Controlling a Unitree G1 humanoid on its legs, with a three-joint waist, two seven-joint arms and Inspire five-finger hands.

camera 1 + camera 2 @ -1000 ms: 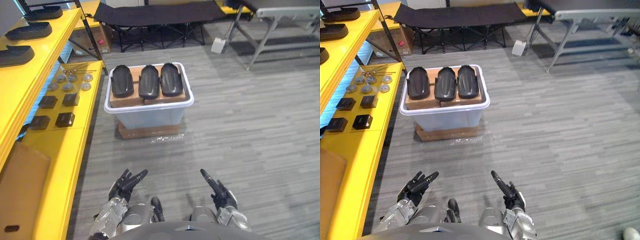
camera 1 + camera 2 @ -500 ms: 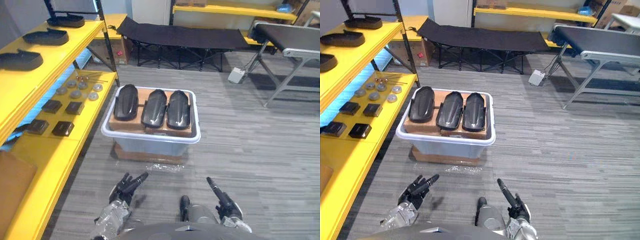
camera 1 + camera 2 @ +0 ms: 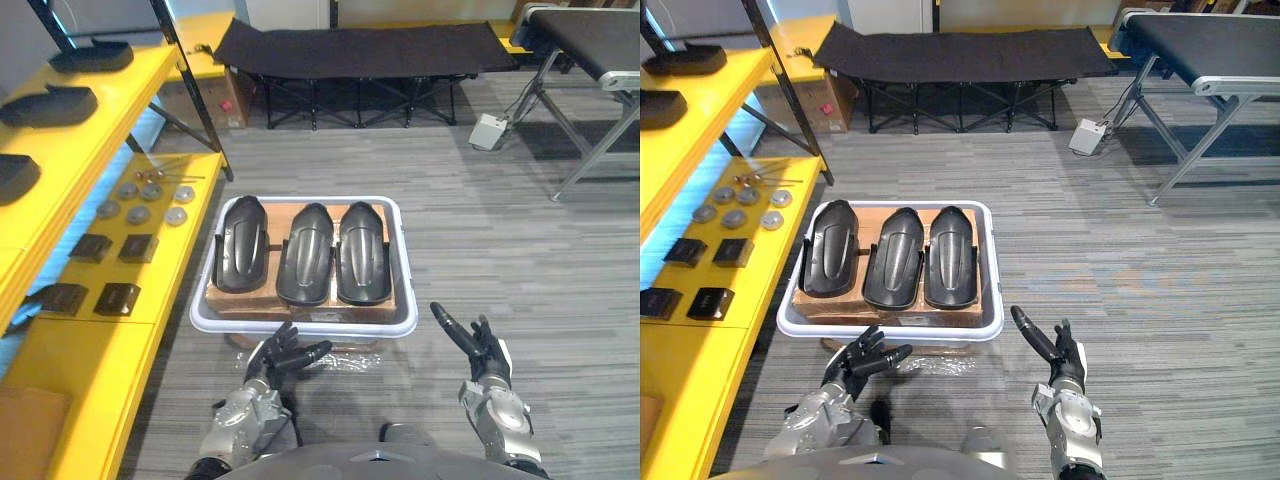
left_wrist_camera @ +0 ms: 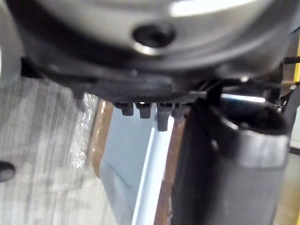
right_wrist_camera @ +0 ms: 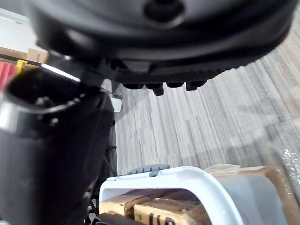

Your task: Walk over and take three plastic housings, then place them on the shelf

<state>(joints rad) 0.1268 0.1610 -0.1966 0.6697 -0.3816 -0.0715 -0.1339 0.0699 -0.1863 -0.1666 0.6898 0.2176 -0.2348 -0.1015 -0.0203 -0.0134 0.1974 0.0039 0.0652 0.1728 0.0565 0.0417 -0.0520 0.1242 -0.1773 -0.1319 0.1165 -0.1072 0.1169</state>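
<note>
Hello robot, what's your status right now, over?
Left hand, right hand open, empty, near the white plastic bin. Three black plastic housings inside, on cardboard, untouched. Yellow shelf at left.

Setting: workshop or factory storage floor. Yellow racking point(image 3: 90, 370) carries laid-out metal discs point(image 3: 140, 200) and black blocks point(image 3: 100, 270). Belt conveyor point(image 3: 1200, 45) on a metal frame stands at far right. White tub point(image 3: 300, 325) of moulded housings point(image 3: 305, 255) sits on cardboard on grey plank flooring point(image 3: 500, 230).

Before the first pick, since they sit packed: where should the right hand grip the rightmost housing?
Probably its near end, from above with the right hand: the rightmost housing lies dome-up, hemmed between the middle housing and the bin rim.
</note>
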